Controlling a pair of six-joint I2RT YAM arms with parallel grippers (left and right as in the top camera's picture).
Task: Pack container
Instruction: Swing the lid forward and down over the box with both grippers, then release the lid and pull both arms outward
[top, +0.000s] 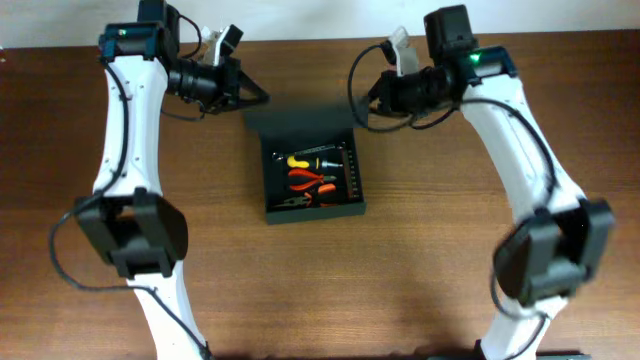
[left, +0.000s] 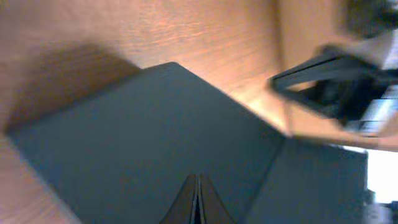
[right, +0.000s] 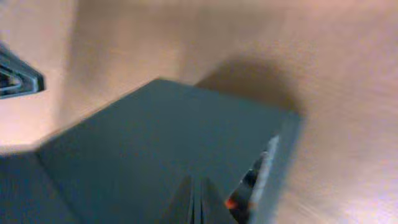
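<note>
The container (top: 316, 211) is a dark green-black box in the middle of the table, seen in the overhead view. Its flap lid (top: 300, 121) is open at the far side. Orange and yellow hand tools (top: 309, 180) lie inside. My left gripper (top: 258, 98) is at the lid's far left corner and my right gripper (top: 362, 108) is at its far right corner. In the left wrist view the lid (left: 143, 137) fills the frame under shut fingertips (left: 198, 190). In the right wrist view the fingertips (right: 195, 196) are shut over the lid (right: 155, 143), with an orange tool (right: 233, 202) beside them.
The brown wooden table (top: 420, 280) surrounds the box. Both arm bases stand at the near edge, left (top: 130, 235) and right (top: 545, 260). The other gripper shows in each wrist view, blurred: the right one (left: 329, 68) and the left one (right: 18, 78).
</note>
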